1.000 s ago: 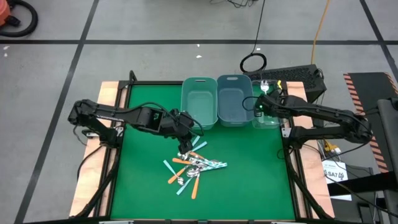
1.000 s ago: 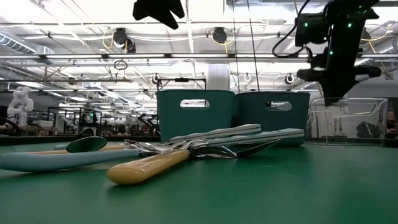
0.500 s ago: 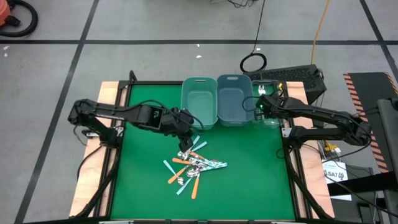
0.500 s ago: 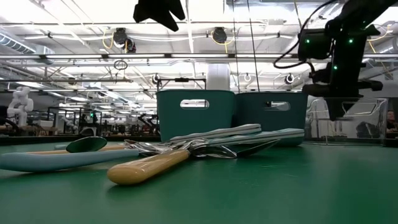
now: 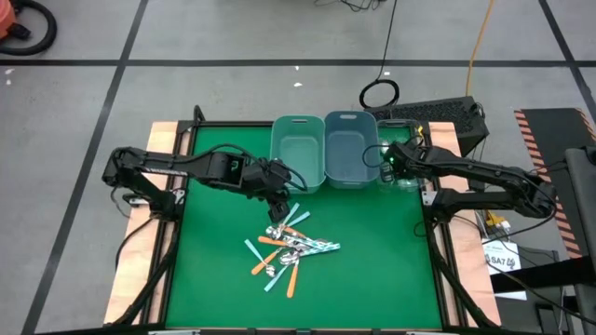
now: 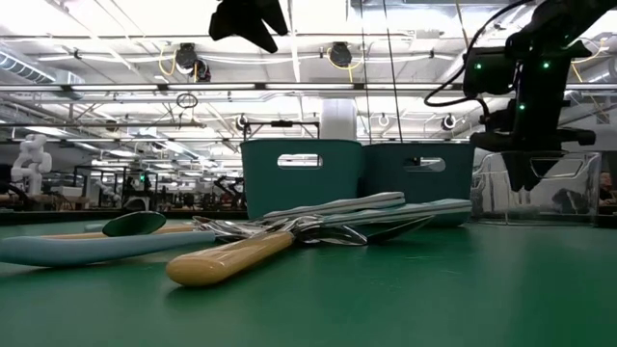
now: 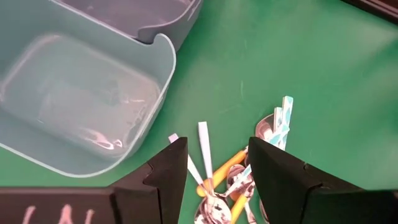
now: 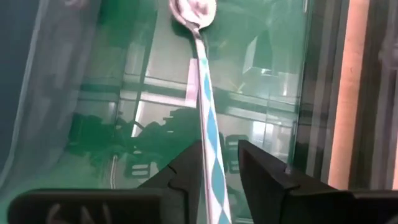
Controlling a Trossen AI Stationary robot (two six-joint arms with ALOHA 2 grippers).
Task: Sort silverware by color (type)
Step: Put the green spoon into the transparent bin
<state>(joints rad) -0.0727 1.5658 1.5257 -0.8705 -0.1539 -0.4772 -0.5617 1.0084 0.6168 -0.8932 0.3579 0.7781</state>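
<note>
- The silverware lies in a crossed heap on the green table, in front of two teal bins; a few spoons show with orange, white or blue-patterned handles.
- One blue-and-white patterned spoon is being let go by the opening fingers of the right gripper, bowl pointing away, in a clear container just beside the darker bin.
- The left gripper hangs above the far edge of the heap with its fingers spread and nothing between them.
- The spoons look light and stiff; thin handles probably flex little, yet a narrow pinch may let one swivel.
- Polished metal bowls appear slippery and rounded, so the flat handle, near its middle, seems the safer place to take hold.
- Because the pieces overlap, lifting one may drag or tip its neighbours; a handle end that sticks out free of the heap looks the easiest pick.
- Faint pale marks sit on the body of each wrist's own gripper, too blurred to read; no brand is legible on the spoons or bins.
</note>
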